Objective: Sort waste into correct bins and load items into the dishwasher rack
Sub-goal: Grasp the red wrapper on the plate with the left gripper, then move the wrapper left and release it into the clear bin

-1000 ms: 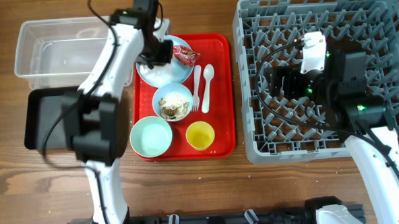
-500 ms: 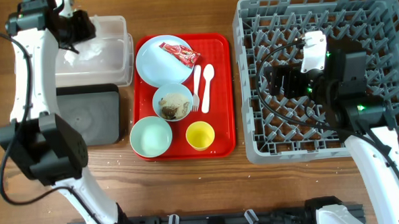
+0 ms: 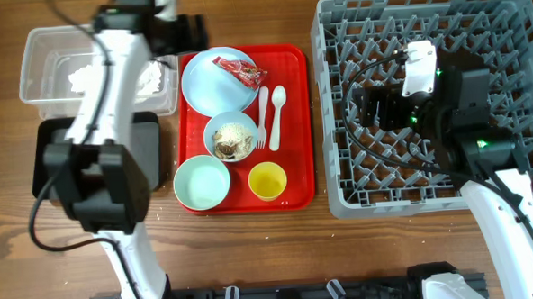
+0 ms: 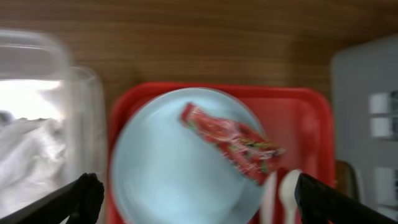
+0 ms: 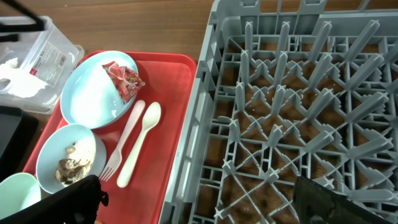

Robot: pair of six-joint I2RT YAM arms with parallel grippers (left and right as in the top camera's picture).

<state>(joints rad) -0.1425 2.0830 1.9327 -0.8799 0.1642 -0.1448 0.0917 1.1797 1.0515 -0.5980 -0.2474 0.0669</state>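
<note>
My left gripper (image 3: 188,36) (image 4: 199,202) hangs open and empty at the red tray's back left corner, over the pale blue plate (image 3: 211,87) (image 4: 174,168). A red snack wrapper (image 3: 247,73) (image 4: 233,143) lies on that plate. Crumpled white tissue (image 3: 88,76) (image 4: 28,146) sits in the clear tub (image 3: 37,51). The black tray (image 3: 44,164) is partly hidden by my left arm. A small blue bowl (image 3: 231,136) (image 5: 65,163) holds brownish scraps. The fork (image 3: 262,120), spoon (image 3: 277,108), mint bowl (image 3: 202,183) and yellow cup (image 3: 268,180) stay on the tray. My right gripper (image 3: 375,109) (image 5: 199,202) is open above the grey rack (image 3: 505,31) (image 5: 286,93).
The red serving tray (image 3: 297,121) (image 5: 171,106) lies between the bins on the left and the rack on the right. Bare wooden table (image 3: 253,249) runs along the front. My left arm stretches over the black tray and the tub's right end.
My left gripper swung from the plate to the clear tub, opened and left white tissue there, then came back toward the tray's corner. The right arm has not moved.
</note>
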